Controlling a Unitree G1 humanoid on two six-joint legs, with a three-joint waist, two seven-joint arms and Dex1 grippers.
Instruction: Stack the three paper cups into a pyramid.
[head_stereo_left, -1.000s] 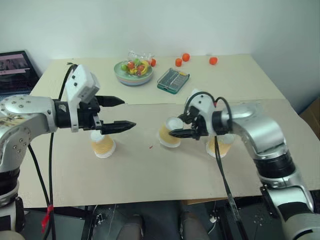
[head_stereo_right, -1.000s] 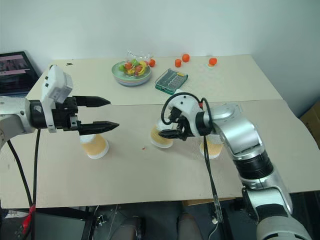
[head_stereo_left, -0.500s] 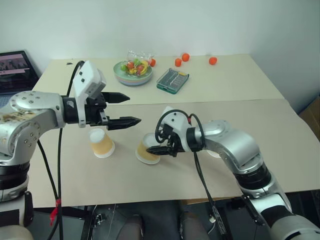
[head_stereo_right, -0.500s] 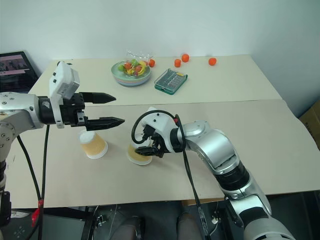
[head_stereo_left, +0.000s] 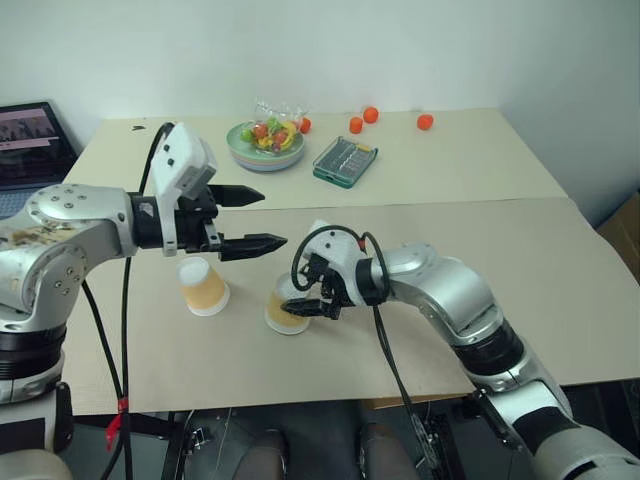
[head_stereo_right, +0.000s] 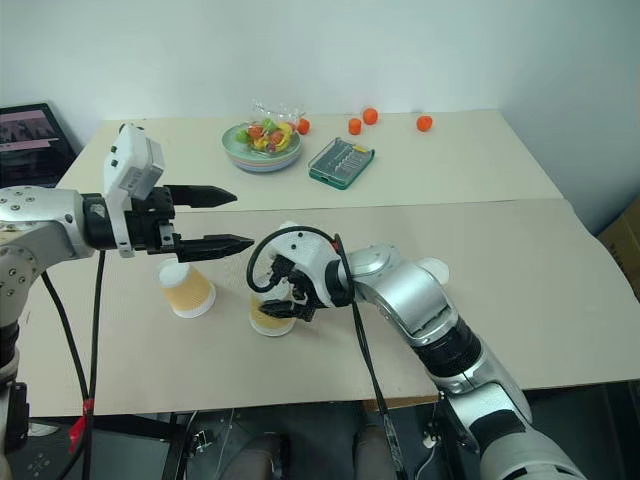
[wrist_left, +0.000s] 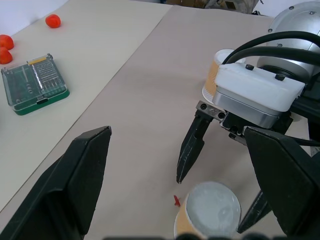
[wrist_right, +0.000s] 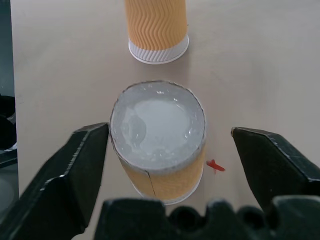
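— Cups first: what do we see on the bench (head_stereo_left: 330, 360)?

— We count three paper cups, all upside down, with ribbed orange-tan sides, a white band at the rim against the bench and a pale white base facing up. The left cup (head_stereo_left: 203, 286) stands just below our left claw (head_stereo_left: 262, 219). The middle cup (head_stereo_left: 287, 309) stands near it, at about three o'clock from it, the two apart. The third cup (head_stereo_right: 433, 268) peeks out behind our right forearm, well apart from the others, again toward three o'clock.

— And the claws?

— Our right claw (wrist_right: 170, 150) is spread, its two black fingers on either side of the middle cup, one right up against its side, the other well clear. A small red scrap (wrist_right: 215, 165) lies by that cup's rim. Our left claw is spread too, holding nothing, above the left cup.

— Anything stacked?

— No cup sits on another.

— Farther back?

— At twelve o'clock we see a fruit bowl (head_stereo_left: 266, 144), a green case (head_stereo_left: 346, 161) and small orange fruits (head_stereo_left: 371, 115).
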